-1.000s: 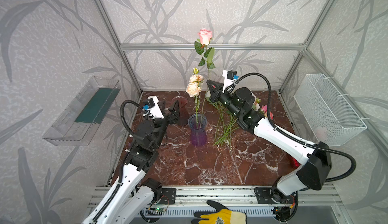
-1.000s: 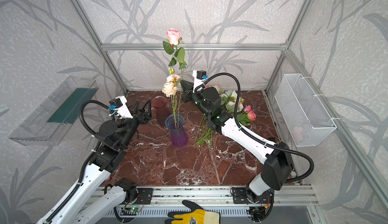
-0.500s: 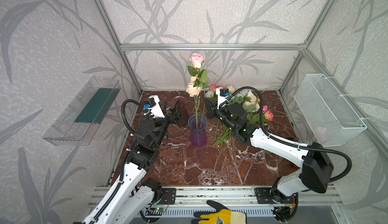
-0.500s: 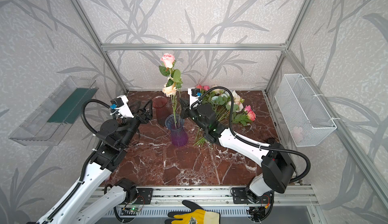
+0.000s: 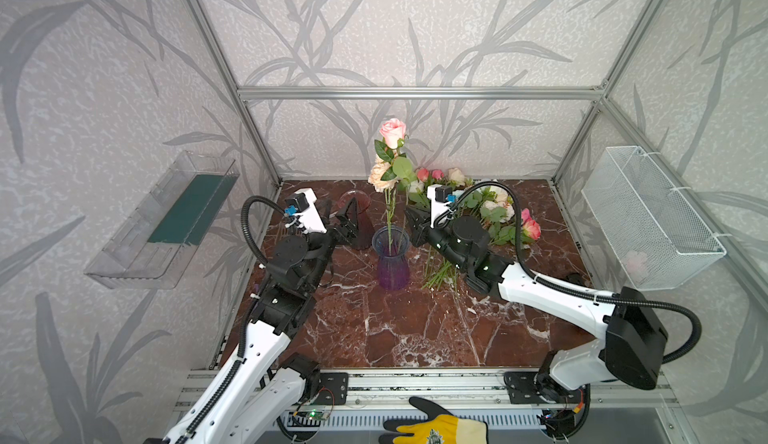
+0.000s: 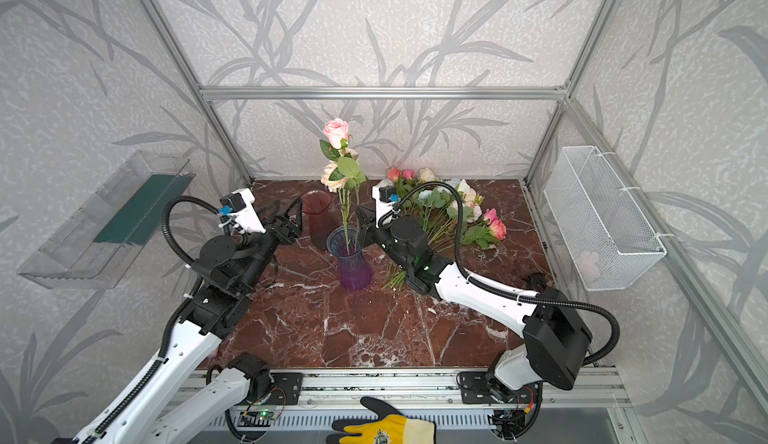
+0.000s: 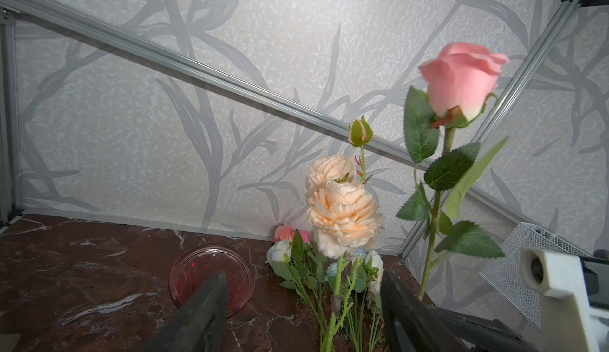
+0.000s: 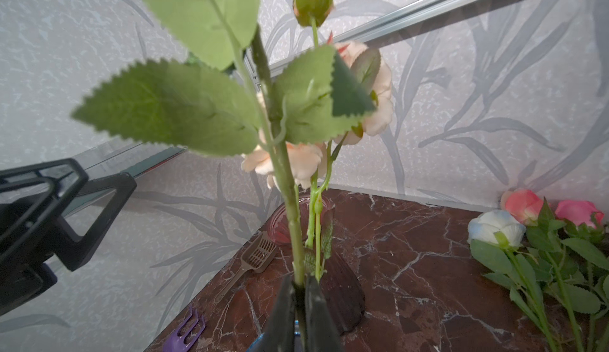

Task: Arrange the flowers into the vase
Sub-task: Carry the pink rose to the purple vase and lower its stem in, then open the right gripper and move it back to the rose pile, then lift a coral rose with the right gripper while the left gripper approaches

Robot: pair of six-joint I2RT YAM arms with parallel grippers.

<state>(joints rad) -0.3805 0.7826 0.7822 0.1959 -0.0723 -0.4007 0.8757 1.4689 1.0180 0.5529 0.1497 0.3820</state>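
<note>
A purple glass vase (image 5: 390, 259) (image 6: 353, 263) stands mid-table and holds a peach rose (image 5: 380, 175) (image 7: 342, 215). A pink rose (image 5: 392, 132) (image 6: 336, 131) (image 7: 461, 76) stands upright over it. My right gripper (image 5: 413, 223) (image 8: 298, 287) is shut on its stem (image 8: 290, 208) at the vase's right rim. The stem below the jaws is hidden. The other flowers (image 5: 490, 209) (image 6: 449, 209) (image 8: 496, 226) lie in a pile at the back right. My left gripper (image 5: 347, 221) (image 7: 304, 301) hovers open and holds nothing, left of the vase.
A red glass vase (image 5: 357, 209) (image 7: 211, 271) stands behind my left gripper. A brown scoop (image 8: 253, 258) and a purple fork (image 8: 186, 334) lie near it. A wire basket (image 5: 652, 221) hangs on the right wall, a clear tray (image 5: 166, 221) on the left wall.
My right gripper has come down and left, lowering the pink rose from high above the vase to the vase's mouth. The left arm has not moved.
</note>
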